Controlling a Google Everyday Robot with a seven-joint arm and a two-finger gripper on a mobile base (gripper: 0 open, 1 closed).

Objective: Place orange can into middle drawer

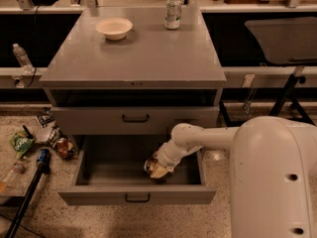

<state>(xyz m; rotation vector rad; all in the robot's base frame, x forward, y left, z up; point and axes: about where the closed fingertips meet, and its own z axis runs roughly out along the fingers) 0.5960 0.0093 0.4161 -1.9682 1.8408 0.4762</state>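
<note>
The middle drawer (99,196) is pulled open below the grey cabinet, its black bar handle facing me. My gripper (158,163) reaches down into the drawer from the right, in its right-centre part. It is opening around the orange can (153,169), which is tilted and low over the drawer floor. I cannot tell whether the can touches the floor. My white arm (198,139) crosses the drawer's right wall.
The upper drawer front (134,119) is closed. On the cabinet top (138,58) stand a white bowl (114,28) and a green-and-white can (173,13). Bags and wrappers (22,143) lie on the floor at left, next to a black pole (27,195). A water bottle (22,58) stands far left.
</note>
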